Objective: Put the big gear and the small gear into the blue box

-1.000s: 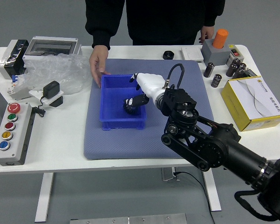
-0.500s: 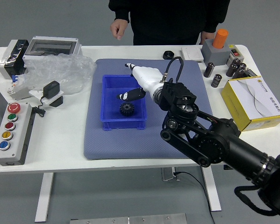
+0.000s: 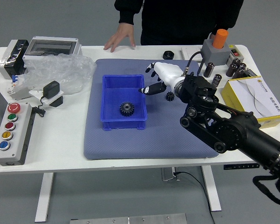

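Note:
My right hand hovers over the mat just right of the blue box, its fingers spread with nothing held. Inside the box, toward its front right, lies a black gear, the larger of two. A smaller black gear rests on the grey mat to the right of the box, partly under my hand. The left arm is out of view.
A person stands at the far side, one hand on the table's far edge. A black round part sits behind the mat. Yellow box stands right; button panel and plastic bag lie left.
My right hand has moved right, off the box, uncovering the larger gear inside it; the smaller gear now shows. The person's hand has left the box and rests at the table's far edge.

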`<state>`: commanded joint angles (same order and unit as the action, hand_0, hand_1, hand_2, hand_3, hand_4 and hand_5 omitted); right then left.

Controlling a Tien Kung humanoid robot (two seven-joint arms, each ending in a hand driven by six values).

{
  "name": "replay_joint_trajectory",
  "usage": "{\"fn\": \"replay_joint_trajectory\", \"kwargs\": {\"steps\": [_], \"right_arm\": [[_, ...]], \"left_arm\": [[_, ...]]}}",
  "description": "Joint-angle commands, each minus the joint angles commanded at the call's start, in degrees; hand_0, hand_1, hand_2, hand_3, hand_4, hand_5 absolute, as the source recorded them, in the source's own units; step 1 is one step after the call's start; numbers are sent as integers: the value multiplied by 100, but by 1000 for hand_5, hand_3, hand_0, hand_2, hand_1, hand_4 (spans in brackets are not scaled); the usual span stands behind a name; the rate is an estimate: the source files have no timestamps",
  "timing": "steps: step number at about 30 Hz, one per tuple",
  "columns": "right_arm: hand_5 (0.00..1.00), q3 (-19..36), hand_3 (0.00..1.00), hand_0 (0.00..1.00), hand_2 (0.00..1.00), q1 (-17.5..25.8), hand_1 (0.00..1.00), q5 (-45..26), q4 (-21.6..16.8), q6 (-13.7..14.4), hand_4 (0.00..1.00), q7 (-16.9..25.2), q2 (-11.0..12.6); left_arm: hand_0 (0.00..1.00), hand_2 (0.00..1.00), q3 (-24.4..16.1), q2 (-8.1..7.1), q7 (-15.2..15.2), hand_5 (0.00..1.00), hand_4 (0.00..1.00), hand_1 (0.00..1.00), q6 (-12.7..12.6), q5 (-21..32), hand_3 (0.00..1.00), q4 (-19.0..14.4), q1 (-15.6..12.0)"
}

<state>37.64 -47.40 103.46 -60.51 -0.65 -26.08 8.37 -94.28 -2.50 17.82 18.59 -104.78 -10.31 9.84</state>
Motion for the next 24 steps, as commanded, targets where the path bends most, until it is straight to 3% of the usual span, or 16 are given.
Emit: {"fn": "replay_joint_trajectory", "kwargs": {"steps": [9,24], "right_arm": [[341,-222,682,636,643,-203,539,-373,687,-125,754,183,134],[341,-290,678,630,646,-280,542,-474,1432,-171,750,210,-71]], "left_arm": [[813,803,5,-8,2,252,621,795,-2,-4,834,0,28],[812,803,-5,9,-2,254,622,795,3,-25,833,0,38]]}}
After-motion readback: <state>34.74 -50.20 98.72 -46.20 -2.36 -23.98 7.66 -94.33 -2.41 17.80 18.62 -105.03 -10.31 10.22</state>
